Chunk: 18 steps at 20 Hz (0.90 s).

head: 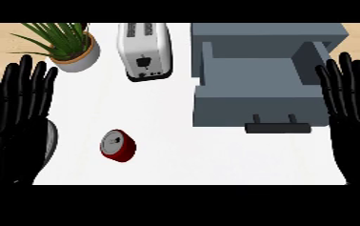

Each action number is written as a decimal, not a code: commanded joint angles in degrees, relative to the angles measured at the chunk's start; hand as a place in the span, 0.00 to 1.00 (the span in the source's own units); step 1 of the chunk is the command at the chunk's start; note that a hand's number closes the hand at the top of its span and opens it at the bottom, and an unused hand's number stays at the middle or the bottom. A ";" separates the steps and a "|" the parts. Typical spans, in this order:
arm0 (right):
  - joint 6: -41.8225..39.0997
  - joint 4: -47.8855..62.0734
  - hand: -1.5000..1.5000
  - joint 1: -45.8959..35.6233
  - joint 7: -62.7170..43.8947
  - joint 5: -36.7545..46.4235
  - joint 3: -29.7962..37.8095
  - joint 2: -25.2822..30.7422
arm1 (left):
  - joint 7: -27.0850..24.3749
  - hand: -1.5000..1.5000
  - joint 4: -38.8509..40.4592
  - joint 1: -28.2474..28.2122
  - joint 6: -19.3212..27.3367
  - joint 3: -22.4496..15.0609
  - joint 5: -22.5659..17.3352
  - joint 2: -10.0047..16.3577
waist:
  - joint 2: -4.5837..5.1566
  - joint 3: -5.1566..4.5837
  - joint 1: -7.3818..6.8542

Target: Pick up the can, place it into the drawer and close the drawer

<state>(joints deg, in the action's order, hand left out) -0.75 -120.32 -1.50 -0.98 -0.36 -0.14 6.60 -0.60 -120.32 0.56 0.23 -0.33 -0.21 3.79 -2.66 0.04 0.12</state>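
- Starting on the pick-up step, I have hold of nothing: my left hand (25, 106) rests at the left edge of the counter (175, 165) and my right hand (342, 101) at its right edge, both with fingers straight and spread.
- The can (118, 145) sits near the front edge, left of centre, well apart from the drawer (253, 108).
- The drawer stands pulled open by the right edge.
- Next, I judge, my nearer left hand must reach the can and curl round it.
- Count: one can, one drawer, one toaster (145, 51), one potted plant (67, 46).
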 commanded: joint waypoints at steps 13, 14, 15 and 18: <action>4.05 1.14 0.00 7.15 -9.98 -2.14 4.19 -2.17 | 19.47 0.00 -12.66 -25.07 38.81 -15.89 21.37 -3.78 | 2.45 0.09 -0.56; 4.45 2.00 0.00 6.20 -10.00 -1.55 5.46 -1.38 | 23.63 0.00 -16.52 -26.27 38.82 -16.93 23.18 -3.78 | 2.50 0.10 -0.66; 3.39 2.74 0.00 5.80 -9.49 -3.15 6.92 -0.52 | 21.38 0.00 -13.59 -27.44 42.75 -22.73 25.65 -3.78 | 2.55 0.07 -0.45; 4.10 3.23 0.00 5.24 -10.22 -1.56 5.23 -1.48 | 23.30 0.00 -14.59 -29.40 47.73 -31.84 35.34 -3.79 | 2.57 0.05 -0.42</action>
<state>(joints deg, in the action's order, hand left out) 3.09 -117.94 3.90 -10.28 -2.20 5.11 5.34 20.35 -133.69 -25.35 40.12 -21.21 25.10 0.08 -0.14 0.10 -0.55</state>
